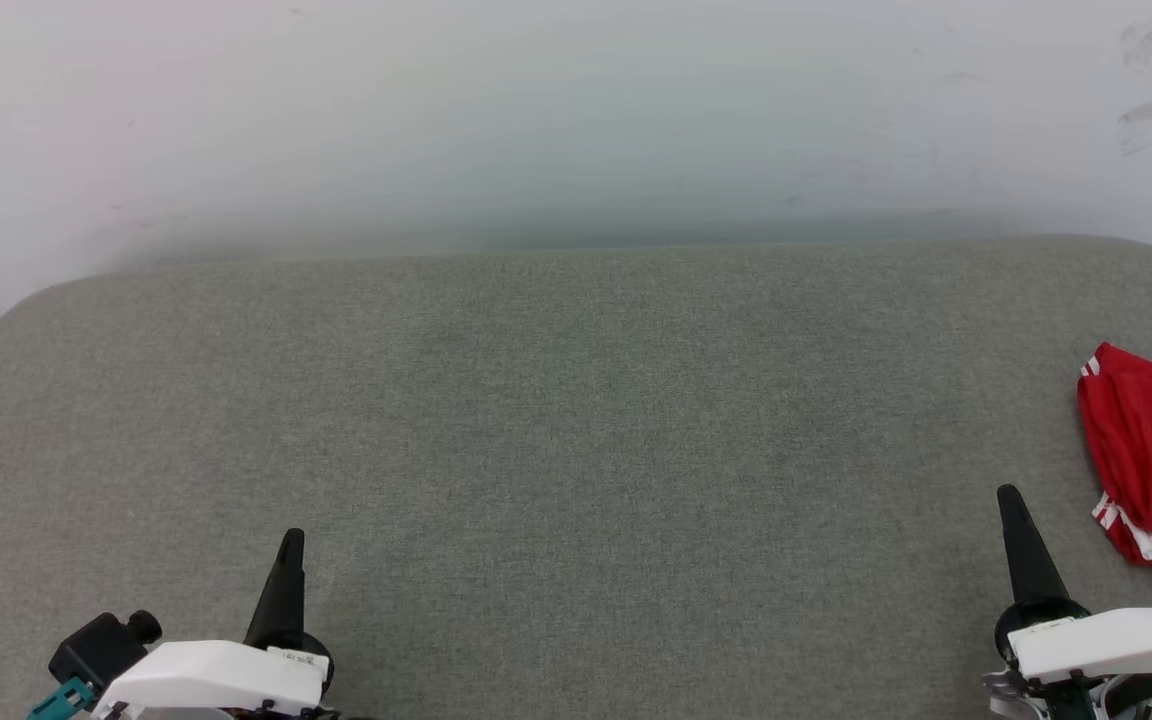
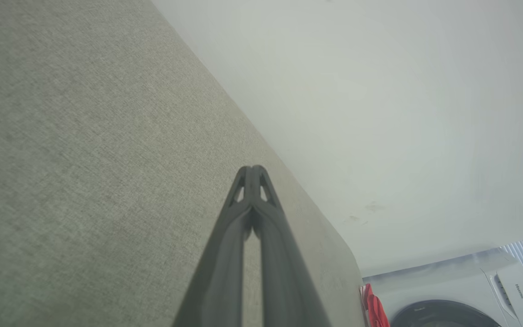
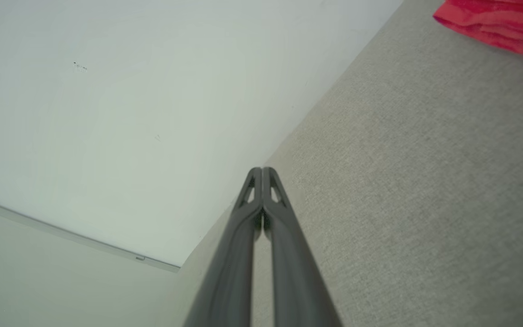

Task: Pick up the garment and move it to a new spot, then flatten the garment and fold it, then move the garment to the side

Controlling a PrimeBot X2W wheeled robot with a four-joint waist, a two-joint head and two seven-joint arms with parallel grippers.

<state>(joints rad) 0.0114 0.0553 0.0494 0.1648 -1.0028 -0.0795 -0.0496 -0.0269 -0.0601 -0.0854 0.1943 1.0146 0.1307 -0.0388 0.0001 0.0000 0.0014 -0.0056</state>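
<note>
The garment (image 1: 1151, 455), red with red-and-white striped trim and a white edge, lies folded at the far right edge of the grey cloth surface (image 1: 576, 430), partly cut off by the head view's border. My right gripper (image 1: 1011, 497) is shut with nothing in it, low at the right, a short way left of the garment. My left gripper (image 1: 292, 540) is also shut and empty, at the lower left, far from the garment. In the right wrist view the garment (image 3: 497, 20) shows at the top right beyond the closed fingertips (image 3: 261, 171). In the left wrist view a red strip of the garment (image 2: 375, 309) peeks past the surface's edge.
A pale wall (image 1: 576, 110) rises behind the grey surface. The surface's corners are rounded at the back left and back right. In the left wrist view a white washing machine (image 2: 461, 290) stands beyond the surface's right end.
</note>
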